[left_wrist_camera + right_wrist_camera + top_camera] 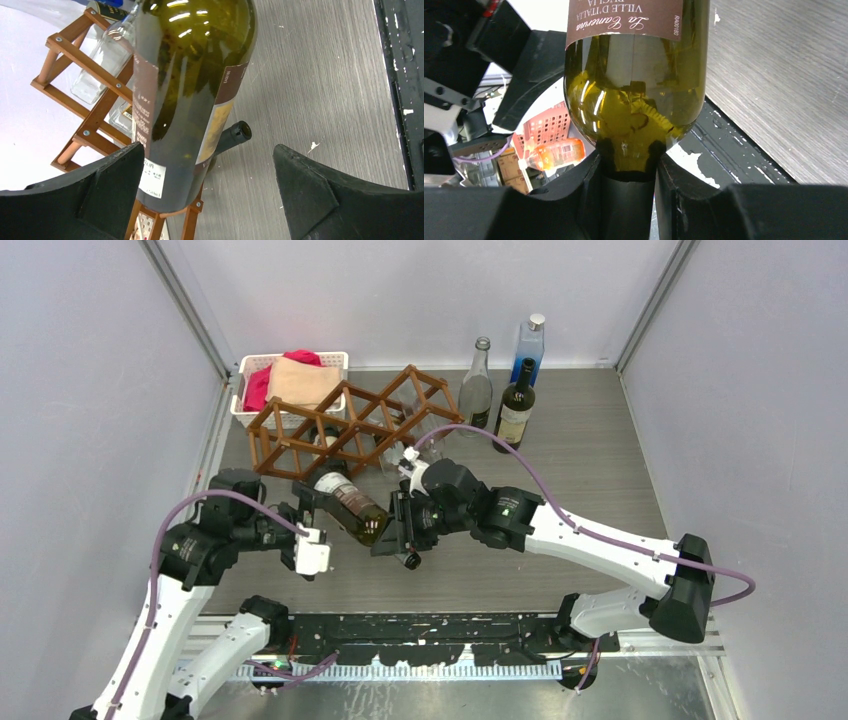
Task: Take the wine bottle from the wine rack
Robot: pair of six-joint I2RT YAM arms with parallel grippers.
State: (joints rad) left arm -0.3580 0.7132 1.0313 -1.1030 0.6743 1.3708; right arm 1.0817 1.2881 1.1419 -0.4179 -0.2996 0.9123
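The wine bottle is green glass with a brown label. It lies tilted in front of the brown wooden wine rack, its base by the rack's front bars. My right gripper is shut on its neck, as the right wrist view shows under the bottle's shoulder. My left gripper is open at the bottle's base. In the left wrist view the bottle stands between the spread fingers, close to the left one, with rack bars behind it.
A dark bottle neck pokes out behind the held bottle. A clear bottle, a dark wine bottle and a blue bottle stand at the back right. A white basket with cloths sits behind the rack.
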